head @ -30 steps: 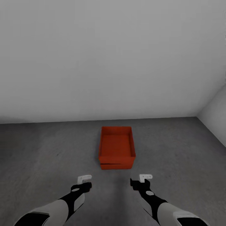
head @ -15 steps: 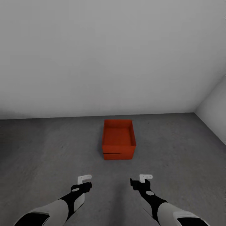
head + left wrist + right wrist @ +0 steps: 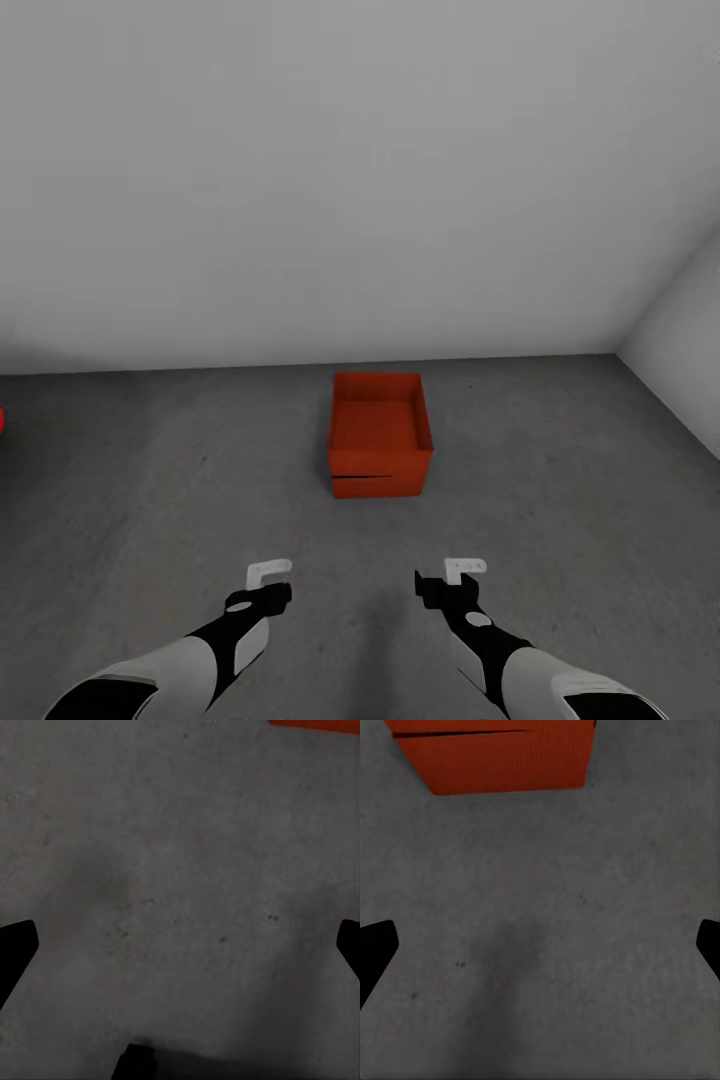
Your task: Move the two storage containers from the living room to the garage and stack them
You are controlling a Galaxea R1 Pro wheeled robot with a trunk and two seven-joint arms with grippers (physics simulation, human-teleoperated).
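On the grey floor (image 3: 180, 480) sit stacked orange-red containers (image 3: 381, 436); both hands (image 3: 268, 578) (image 3: 452, 576) spread, empty.

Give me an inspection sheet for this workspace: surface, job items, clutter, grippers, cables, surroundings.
Surface: dark grey concrete floor.
Job's things: orange-red storage containers stacked, a dark seam across the front, standing ahead of both arms near the wall.
Clutter: a red sliver at the head view's left edge, unidentifiable.
Grippers: left gripper and right gripper open, empty, over bare floor.
Cables: nothing seen.
Surroundings: plain white walls meeting in a corner at right.
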